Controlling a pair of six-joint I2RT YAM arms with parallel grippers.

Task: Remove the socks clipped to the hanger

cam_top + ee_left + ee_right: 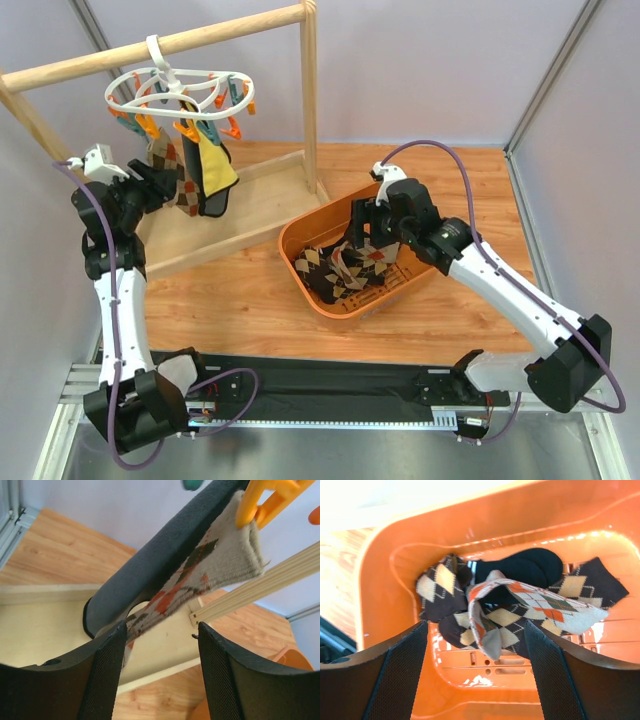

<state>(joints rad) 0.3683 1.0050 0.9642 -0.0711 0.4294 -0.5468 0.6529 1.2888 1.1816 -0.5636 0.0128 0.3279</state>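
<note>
While the hanging socks (195,175) stay clipped under the hanger (180,90), which hooks over the wooden rail frame (150,50) at the far left corner of the desk (230,300), we have the left gripper (160,640) raised beside them. Its jaws are spread and pinch nothing. An argyle sock (200,575) slants down from an orange clip (255,505), and its lower end runs just past the left finger. We judge that this height lets the jaws close on the fabric below the clip, so a pull would slip it free.

Over the orange basket (290,245) near the middle of the desk, the right gripper (475,645) points down with its jaws wide apart and nothing between them. The loose socks (520,605), argyle and black, lie heaped on the basket floor beneath it. The basket evidently serves as the drop place, set within the right arm's reach.

The desk is warm wood-grain board, with a metal rail along its near edge. Pale, plain walls (420,70) close the cell in, with slim metal posts (550,70) at the corners.
</note>
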